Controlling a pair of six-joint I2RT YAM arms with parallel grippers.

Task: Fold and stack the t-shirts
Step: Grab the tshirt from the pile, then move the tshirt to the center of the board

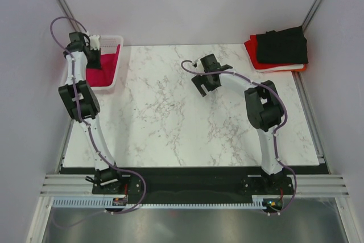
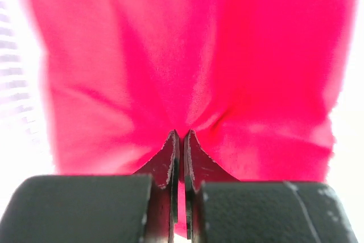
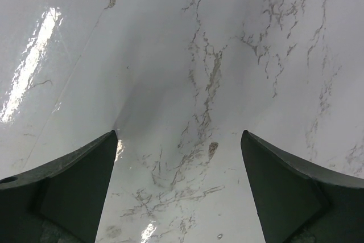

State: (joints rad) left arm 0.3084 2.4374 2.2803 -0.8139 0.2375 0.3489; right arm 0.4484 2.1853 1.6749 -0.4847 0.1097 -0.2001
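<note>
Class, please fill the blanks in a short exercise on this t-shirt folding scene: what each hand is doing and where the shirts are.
1. The left hand is ___ on the pink t-shirt.
2. The pink t-shirt lies in the white ___ at the far left corner of the table.
3. The right hand hovers over bare marble with its fingers ___.
4. The top shirt of the folded stack at the far right corner is ___.

Missing words: shut; basket; open; black.
</note>
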